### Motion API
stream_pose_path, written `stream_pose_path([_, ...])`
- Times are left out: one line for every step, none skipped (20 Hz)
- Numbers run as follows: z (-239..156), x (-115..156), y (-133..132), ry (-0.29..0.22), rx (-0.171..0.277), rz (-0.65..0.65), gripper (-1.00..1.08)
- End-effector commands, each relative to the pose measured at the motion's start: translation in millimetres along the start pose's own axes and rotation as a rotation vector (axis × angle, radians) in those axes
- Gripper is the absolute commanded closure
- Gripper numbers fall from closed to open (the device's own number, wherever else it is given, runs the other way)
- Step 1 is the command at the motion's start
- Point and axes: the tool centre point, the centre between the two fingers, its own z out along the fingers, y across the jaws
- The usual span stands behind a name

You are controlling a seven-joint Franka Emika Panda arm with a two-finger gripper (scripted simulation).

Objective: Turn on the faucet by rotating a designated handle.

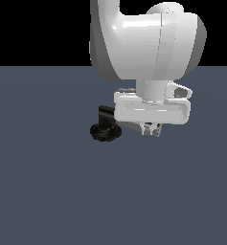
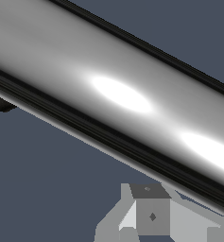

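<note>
In the exterior view we look slightly down across a flat grey-blue floor (image 1: 48, 191) towards a black backdrop, from moderate range, with the large white robot arm (image 1: 148, 43) filling the upper middle. Our wrist view sits very close to the shiny chrome cylindrical handle bar (image 2: 108, 90), which crosses the picture diagonally. Both views share that bar, though in the exterior view the arm mostly hides it.

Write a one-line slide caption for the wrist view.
Close-up of the chrome handle crossing the frame diagonally, one end effector finger beside it.
</note>
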Motion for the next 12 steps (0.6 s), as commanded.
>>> stream_pose_path([0.5,11.6,5.4,0.006,0.000,-0.005,1.08])
stream_pose_path([0.5,14.6,8.0,0.006,0.000,-0.005,1.08])
stream_pose_path([0.5,17.5,11.1,0.006,0.000,-0.004,1.08])
stream_pose_path([0.5,20.4,13.7,0.006,0.000,-0.004,1.08])
stream_pose_path([0.5,23.2,16.8,0.006,0.000,-0.003,1.08])
stream_pose_path([0.5,26.1,19.4,0.006,0.000,-0.003,1.08])
stream_pose_path([0.5,28.9,22.4,0.006,0.000,-0.002,1.08])
stream_pose_path([0.5,31.7,25.4,0.006,0.000,-0.001,1.08])
stream_pose_path([0.5,34.6,27.9,0.006,0.000,-0.001,1.08])
stream_pose_path([0.5,37.4,30.8,0.006,0.000,0.000,1.08])
stream_pose_path([0.5,40.1,33.6,0.006,0.000,0.000,1.08])
stream_pose_path([0.5,42.9,36.1,0.006,0.000,0.000,1.08])
